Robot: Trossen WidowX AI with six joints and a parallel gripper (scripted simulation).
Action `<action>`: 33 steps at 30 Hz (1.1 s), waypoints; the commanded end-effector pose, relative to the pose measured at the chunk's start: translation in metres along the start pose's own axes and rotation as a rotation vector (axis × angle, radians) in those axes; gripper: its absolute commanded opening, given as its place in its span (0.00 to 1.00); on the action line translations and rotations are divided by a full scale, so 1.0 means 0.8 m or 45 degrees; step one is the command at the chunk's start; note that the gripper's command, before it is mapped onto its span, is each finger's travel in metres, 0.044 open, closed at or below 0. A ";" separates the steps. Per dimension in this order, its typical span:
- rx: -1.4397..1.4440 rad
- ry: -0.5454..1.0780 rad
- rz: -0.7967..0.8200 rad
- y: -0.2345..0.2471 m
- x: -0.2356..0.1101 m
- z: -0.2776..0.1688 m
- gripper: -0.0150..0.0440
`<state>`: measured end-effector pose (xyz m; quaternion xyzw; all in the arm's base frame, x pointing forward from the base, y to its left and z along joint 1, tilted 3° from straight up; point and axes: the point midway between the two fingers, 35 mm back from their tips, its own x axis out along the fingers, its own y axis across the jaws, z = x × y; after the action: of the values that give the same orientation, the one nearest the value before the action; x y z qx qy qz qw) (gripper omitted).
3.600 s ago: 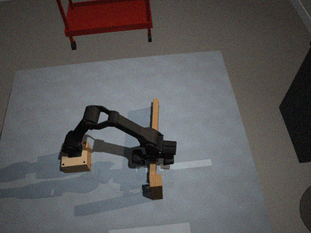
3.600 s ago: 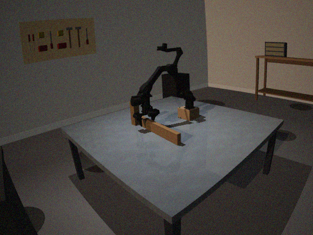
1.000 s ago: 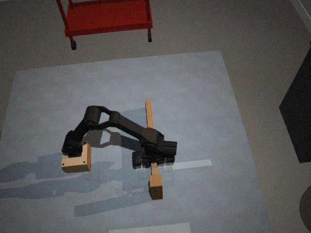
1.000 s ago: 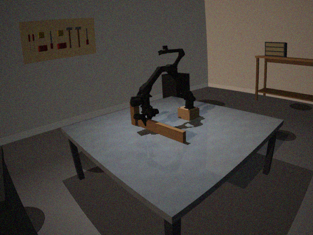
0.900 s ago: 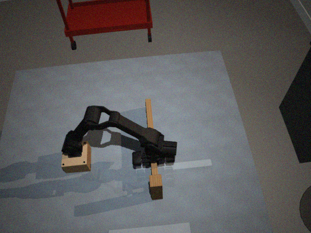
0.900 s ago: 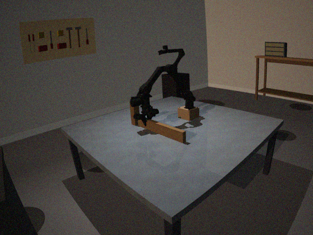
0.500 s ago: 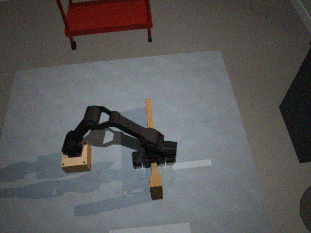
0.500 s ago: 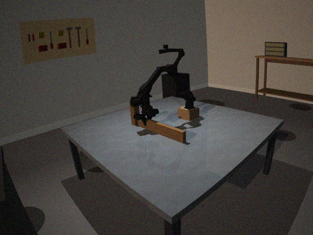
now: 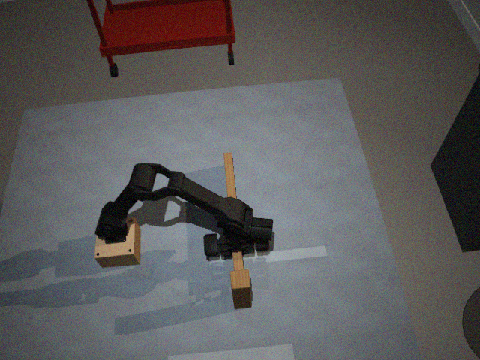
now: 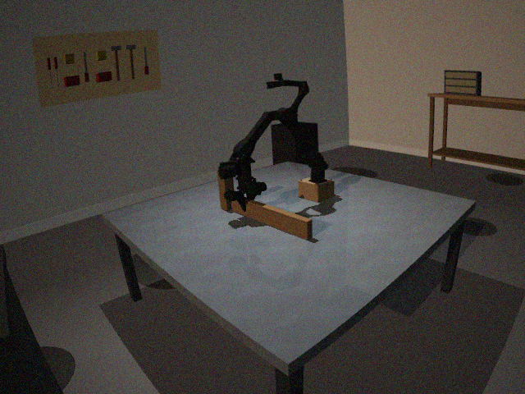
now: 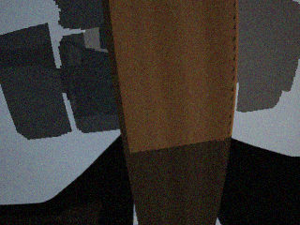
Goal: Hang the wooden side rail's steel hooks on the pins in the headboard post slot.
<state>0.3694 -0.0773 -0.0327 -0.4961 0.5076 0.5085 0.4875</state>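
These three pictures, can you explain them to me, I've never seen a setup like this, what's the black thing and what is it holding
The black thing is a robot arm bolted to a small wooden block on a blue table. One picture looks straight down from above, one looks from across the room, and one comes from a camera at the arm's wrist. Its gripper, a two-fingered clamp, is shut on a long wooden rail. That rail runs up to an upright wooden post, near the clamp. The wrist picture shows the rail close up. Whether its hooks are seated is hidden.
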 end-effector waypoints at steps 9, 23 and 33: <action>-0.011 0.000 -0.010 -0.001 -0.008 0.000 0.25; -0.011 0.000 -0.010 -0.001 -0.011 0.000 0.25; -0.011 0.000 -0.010 -0.001 -0.013 0.000 0.25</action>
<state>0.3660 -0.0766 -0.0314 -0.4914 0.5105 0.5134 0.4840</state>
